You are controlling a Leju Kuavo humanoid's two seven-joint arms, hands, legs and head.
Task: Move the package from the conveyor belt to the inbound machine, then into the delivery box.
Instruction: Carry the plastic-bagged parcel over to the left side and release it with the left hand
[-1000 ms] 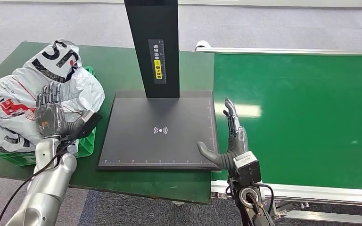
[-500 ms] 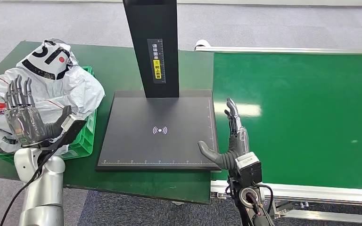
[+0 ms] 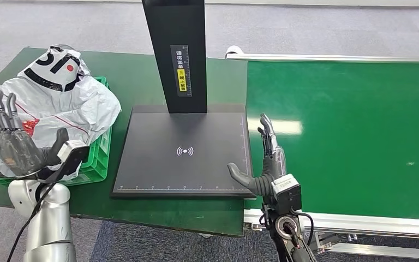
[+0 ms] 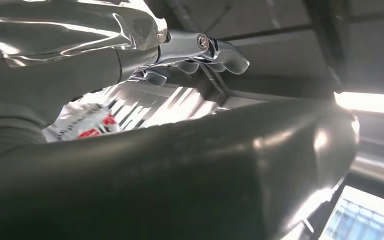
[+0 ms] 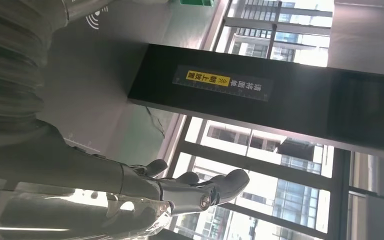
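Grey floor, green table, big windows.
You've got a grey speckled floor around the dark green table; tall dark-framed windows show bright daylight and a building outside.

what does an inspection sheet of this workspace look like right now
surface: green table, green conveyor belt on its right, bare
job's things: white package lies in the green box; black inbound machine, its pad bare
clutter: nothing seen
hands: left hand open, raised beside the package, holding nothing; right hand open at the pad's right edge
cables: black cable along the left arm
surroundings: grey floor
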